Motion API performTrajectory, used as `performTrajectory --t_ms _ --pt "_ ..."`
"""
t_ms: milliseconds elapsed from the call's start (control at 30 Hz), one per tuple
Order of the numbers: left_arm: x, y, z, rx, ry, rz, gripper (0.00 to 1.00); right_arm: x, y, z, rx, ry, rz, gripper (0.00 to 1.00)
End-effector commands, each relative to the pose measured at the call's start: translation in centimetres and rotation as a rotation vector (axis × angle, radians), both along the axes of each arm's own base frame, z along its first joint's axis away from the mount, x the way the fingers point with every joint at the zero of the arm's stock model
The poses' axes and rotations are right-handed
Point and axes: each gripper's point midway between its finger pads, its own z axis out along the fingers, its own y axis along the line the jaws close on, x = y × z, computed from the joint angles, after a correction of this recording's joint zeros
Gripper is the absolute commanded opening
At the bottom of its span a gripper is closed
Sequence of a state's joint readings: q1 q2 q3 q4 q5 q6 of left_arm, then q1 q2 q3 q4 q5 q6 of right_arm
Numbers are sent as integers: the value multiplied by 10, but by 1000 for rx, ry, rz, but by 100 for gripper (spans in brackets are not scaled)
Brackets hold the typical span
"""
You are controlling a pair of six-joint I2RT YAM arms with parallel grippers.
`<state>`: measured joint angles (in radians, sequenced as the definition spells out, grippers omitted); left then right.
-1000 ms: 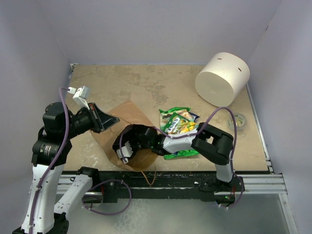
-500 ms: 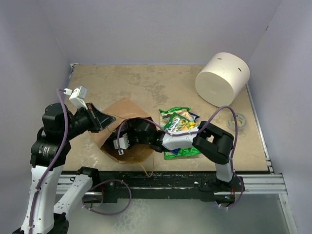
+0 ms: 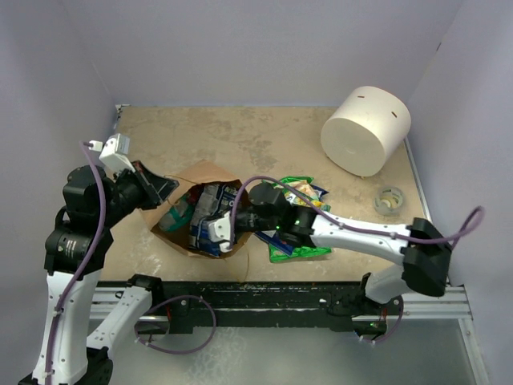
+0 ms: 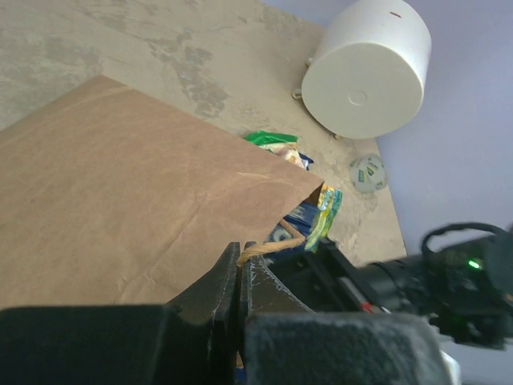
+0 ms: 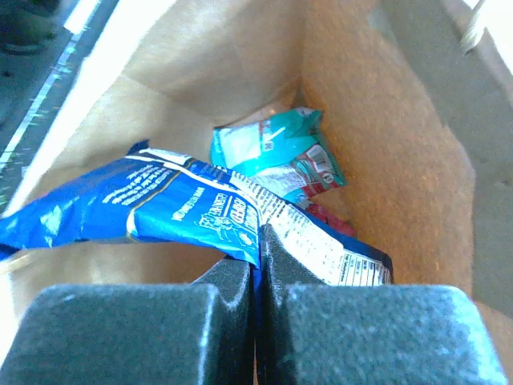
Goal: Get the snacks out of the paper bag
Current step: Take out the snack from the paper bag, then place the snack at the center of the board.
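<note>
From above, the bag lies open, green packets just beside it. Left camera: the left claw pinches the bag's handle. Right camera: the right claw pinches a blue packet inside the bag, a teal packet deeper in.

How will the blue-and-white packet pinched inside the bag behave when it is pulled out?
Probably floppy: the blue-and-white packet bends and creases around the shut right gripper. Likely light, since a pinch on one edge holds it. Its glossy film may slip.
</note>
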<state>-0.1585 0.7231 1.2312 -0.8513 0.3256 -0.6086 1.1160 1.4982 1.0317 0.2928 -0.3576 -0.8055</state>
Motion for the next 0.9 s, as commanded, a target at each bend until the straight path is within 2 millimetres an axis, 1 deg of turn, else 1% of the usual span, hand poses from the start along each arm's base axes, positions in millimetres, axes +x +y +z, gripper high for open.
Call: performTrajectory --t_ms 0,33,67,200,300,333,400,433,500,533,600,633,733,867 --pt "18 12 17 10 -53 93 0 -40 -38 26 -38 90 92 0" --pt "20 13 14 11 -44 105 0 -44 -46 40 -16 92 89 0" --pt "23 14 11 8 -33 115 0 -50 -56 48 -18 106 85 0" --pt "31 14 -4 -4 15 133 0 -64 -96 95 62 136 25 0" --pt "35 14 -11 -6 29 144 0 -74 -129 123 130 175 -31 0" --pt "35 15 -14 -5 37 153 0 -73 -140 126 135 185 -72 0" --pt "36 17 -19 3 52 164 0 -59 -162 129 165 216 -222 0" --pt "36 18 -19 5 56 168 0 -41 -176 128 184 209 -357 0" --pt "36 18 -21 7 66 172 0 -12 -204 127 240 205 -590 0" --pt "36 19 -21 7 65 173 0 4 -218 116 257 198 -718 0" --pt "36 19 -22 9 67 175 0 25 -239 108 313 165 -890 0" --pt "36 19 -22 10 67 175 0 33 -246 103 332 151 -952 0" --pt "36 20 -20 13 65 176 0 54 -253 81 344 129 -1051 0" --pt "37 21 -14 20 58 177 0 94 -258 43 306 193 -1180 0"
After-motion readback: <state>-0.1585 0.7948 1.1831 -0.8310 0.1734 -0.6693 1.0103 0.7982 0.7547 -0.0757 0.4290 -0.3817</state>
